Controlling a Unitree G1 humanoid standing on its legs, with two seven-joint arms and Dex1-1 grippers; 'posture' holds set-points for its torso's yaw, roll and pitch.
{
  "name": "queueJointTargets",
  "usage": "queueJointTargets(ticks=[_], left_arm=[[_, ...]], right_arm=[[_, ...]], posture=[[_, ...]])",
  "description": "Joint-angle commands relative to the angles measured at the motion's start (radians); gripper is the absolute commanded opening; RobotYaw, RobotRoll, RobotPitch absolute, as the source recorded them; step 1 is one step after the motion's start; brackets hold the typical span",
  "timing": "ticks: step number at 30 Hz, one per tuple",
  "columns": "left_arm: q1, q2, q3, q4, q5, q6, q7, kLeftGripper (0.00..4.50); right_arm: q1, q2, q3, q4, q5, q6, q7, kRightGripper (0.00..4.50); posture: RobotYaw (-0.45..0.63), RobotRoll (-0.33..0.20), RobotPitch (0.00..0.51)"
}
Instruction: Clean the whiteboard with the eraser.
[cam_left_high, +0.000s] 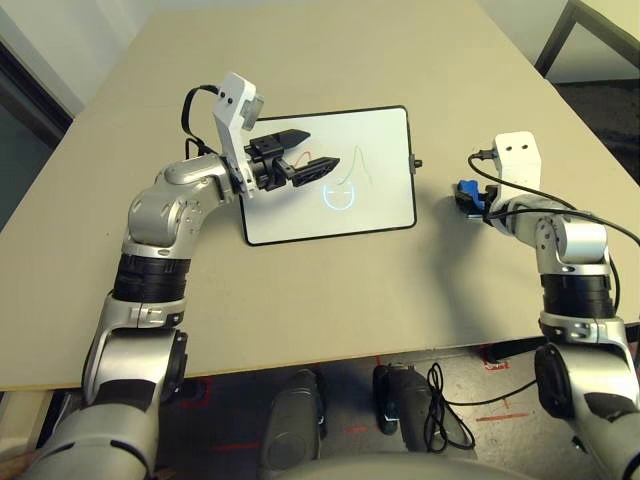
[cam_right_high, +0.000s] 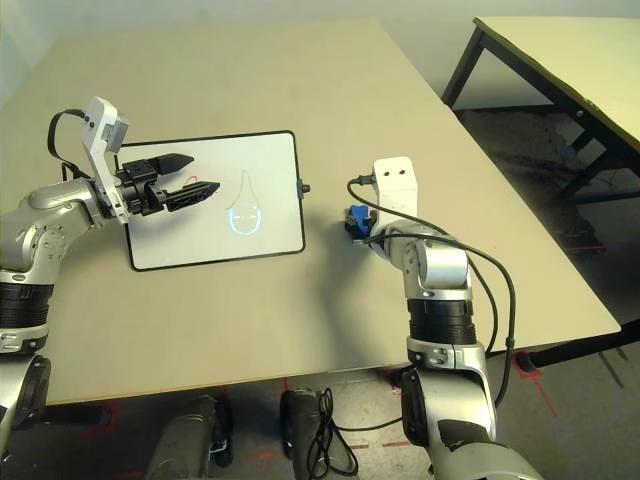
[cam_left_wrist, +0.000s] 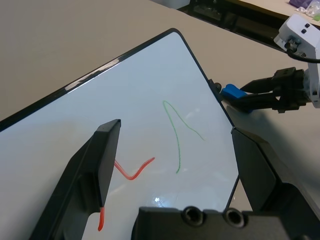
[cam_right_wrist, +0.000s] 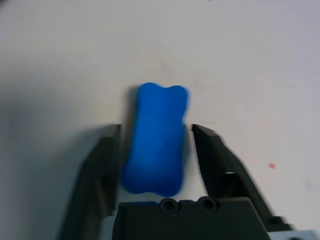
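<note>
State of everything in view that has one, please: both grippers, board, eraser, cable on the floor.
Left gripper: open, over the whiteboard.
Right gripper: open, a finger on each side of the eraser.
Whiteboard: lying flat, not yet clean; red and green marks on it.
Eraser: off the board, between the fingers, not clamped.
Cable: loosely coiled.

It looks like a lab: a robot's jointed silver arms (cam_left_high: 165, 215) with loose black cables (cam_right_high: 325, 435) reach over a plain beige tabletop (cam_left_high: 330, 300), red tape marks (cam_right_high: 540, 390) line the grey floor (cam_right_high: 575, 430), and a second table (cam_right_high: 580, 70) stands far right.
</note>
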Motion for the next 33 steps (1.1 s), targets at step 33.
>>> queueJointTargets(ticks=[33], left_arm=[[0.019,0.145,-0.063,-0.141,0.068,0.066,-0.081,4.5]], right_arm=[[-0.256,-0.039,0.299,-0.13,-0.034,-0.104,0.363,0.01]], posture=[[0.02,0.0,0.156]])
